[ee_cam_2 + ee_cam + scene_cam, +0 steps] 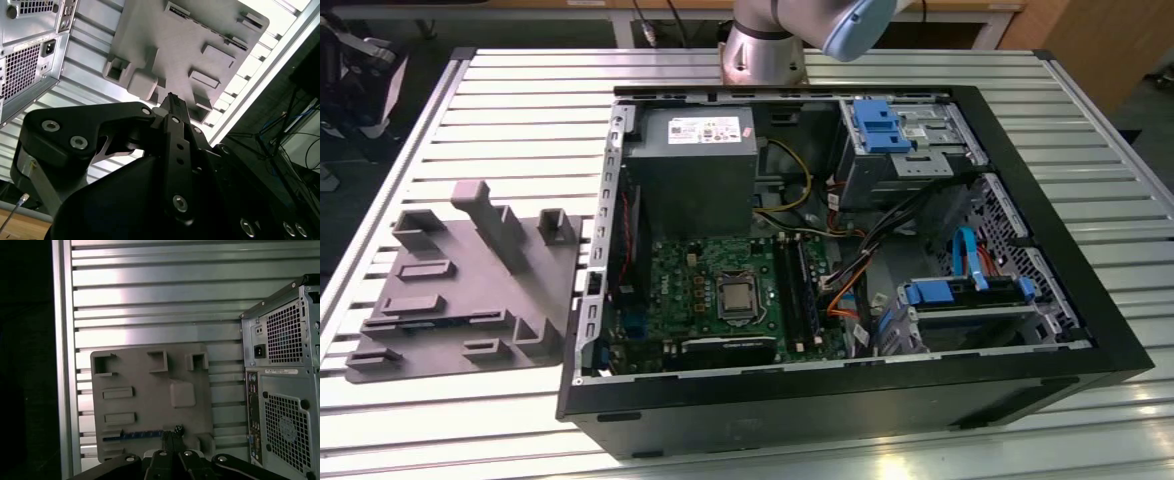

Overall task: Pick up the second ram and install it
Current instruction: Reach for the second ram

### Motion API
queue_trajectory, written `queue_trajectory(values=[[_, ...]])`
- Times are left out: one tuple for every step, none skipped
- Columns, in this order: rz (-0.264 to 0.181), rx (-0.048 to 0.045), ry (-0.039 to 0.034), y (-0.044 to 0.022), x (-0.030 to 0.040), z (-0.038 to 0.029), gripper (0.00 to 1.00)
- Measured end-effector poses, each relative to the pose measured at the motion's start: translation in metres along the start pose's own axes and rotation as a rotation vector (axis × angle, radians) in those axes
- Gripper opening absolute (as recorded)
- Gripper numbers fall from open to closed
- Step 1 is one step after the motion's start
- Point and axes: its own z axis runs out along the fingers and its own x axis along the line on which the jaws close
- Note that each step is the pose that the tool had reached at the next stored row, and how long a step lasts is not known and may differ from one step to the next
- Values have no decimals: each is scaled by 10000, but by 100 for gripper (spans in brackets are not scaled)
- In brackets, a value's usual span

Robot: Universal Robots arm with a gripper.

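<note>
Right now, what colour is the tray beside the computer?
Grey; the tray shows best in the exterior view.

table point(520, 90): 1 tray point(467, 290) at the exterior view's left, just beside 1 computer case point(854, 400) at its right | in case: power supply point(694, 150) behind motherboard point(720, 290), drive bays point(907, 140) to their right | second ram point(132, 434) in tray slot | arm base point(761, 50) behind case

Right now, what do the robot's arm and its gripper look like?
The arm is a silvery-grey metal tube with a pale blue cap on its joint. The gripper is matte black, built of angular linked plates studded with round silver bolts.
</note>
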Motion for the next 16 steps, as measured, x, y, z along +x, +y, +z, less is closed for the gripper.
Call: queue_trajectory(values=[[0,0,0,-3,1,0,11],[0,0,0,-6,3,0,11],[0,0,0,-8,4,0,11],[0,0,0,-10,5,0,11],[1,0,0,-13,7,1,11],[0,0,0,-16,9,1,11],[0,0,-1,-19,11,2,11],[0,0,-1,-21,13,2,11],[0,0,0,-24,15,2,11],[0,-1,-1,-27,18,3,11],[0,0,0,-30,21,3,11],[0,-1,-1,-34,23,3,11],[0,0,-1,-37,24,4,11],[0,0,0,-40,26,4,11],[0,0,0,-42,28,4,11],[0,0,0,-44,31,5,11]])
